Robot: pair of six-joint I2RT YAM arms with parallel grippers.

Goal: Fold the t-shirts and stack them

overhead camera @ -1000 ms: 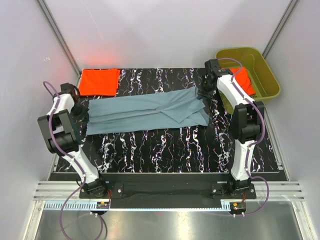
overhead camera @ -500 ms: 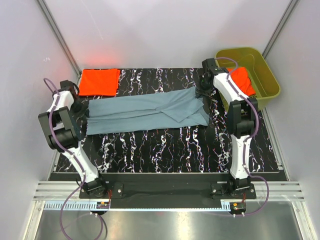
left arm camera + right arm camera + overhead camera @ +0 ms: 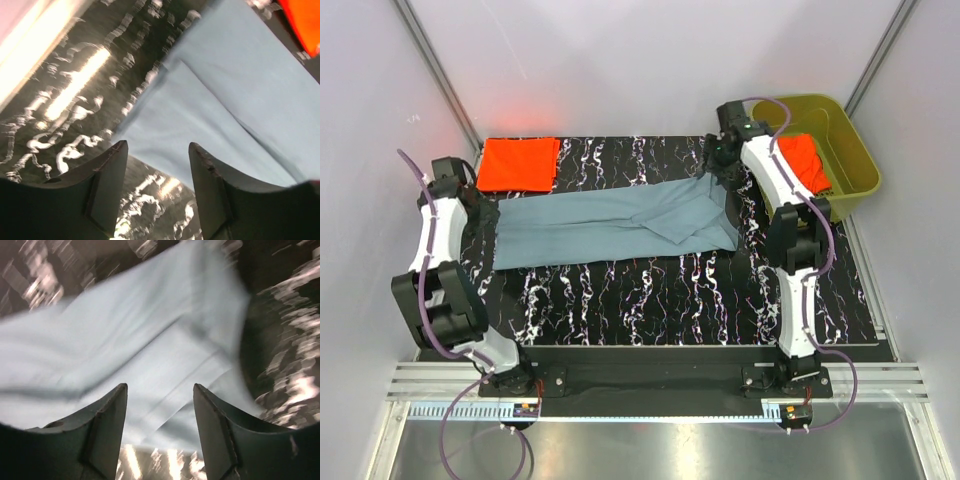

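Observation:
The large blue-grey t-shirt lies folded into a long band across the black marbled mat. My left gripper hovers at its left end and my right gripper at its far right corner. In the left wrist view, the left gripper is open over the shirt's edge, nothing between its fingers. The right gripper is open too, above the blurred shirt. A folded orange-red t-shirt rests at the back left. Another orange-red t-shirt lies in the tub.
The olive-green tub stands on the mat at the back right, close to my right arm. White walls close in on both sides. The folded orange-red shirt's corner shows in the left wrist view.
Both grippers opened and let go of the blue-grey shirt's ends. Both wrists pulled up and toward the back, and the shirt settled on the mat.

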